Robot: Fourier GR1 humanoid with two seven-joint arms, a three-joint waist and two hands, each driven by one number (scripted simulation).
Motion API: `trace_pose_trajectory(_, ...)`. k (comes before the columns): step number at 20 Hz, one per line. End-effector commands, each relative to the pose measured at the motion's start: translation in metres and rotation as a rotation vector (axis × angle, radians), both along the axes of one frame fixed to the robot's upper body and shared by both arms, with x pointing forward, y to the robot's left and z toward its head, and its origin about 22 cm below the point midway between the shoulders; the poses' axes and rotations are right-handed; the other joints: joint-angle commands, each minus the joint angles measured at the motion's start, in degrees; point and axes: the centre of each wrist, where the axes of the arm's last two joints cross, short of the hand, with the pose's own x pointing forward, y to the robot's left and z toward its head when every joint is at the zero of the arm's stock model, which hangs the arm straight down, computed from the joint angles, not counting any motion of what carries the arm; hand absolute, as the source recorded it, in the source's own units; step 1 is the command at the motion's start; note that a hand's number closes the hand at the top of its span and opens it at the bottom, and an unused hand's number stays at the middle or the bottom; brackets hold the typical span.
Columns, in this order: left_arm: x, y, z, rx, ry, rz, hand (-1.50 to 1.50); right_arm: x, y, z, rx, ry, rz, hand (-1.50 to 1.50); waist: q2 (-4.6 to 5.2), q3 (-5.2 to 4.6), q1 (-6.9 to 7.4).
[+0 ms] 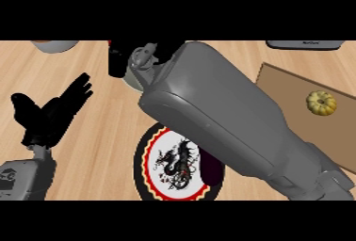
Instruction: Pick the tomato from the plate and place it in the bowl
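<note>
Tomato hidden, plate [154, 155] bare where visible, so likely under right hand [128, 59] past forearm, grip unreadable; left hand [52, 113] rests open at left; judged light, smooth, round, bruisable, best cupped around its widest part from above before going to bowl [55, 45].
</note>
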Motion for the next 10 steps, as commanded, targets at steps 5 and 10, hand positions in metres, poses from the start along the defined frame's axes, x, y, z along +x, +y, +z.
trace_pose_trajectory(5, 0.004, 0.000, -0.002, 0.003, -0.007, -0.007, 0.00, 0.059, -0.002, -0.018, 0.039, 0.069, -0.228, 1.50, 0.66, 0.01, 0.57)
trace_pose_trajectory(10, 0.007, -0.003, 0.005, 0.005, -0.023, -0.039, 0.00, 0.088, -0.013, -0.027, 0.090, 0.084, -0.265, 1.50, 1.17, 0.00, 2.09)
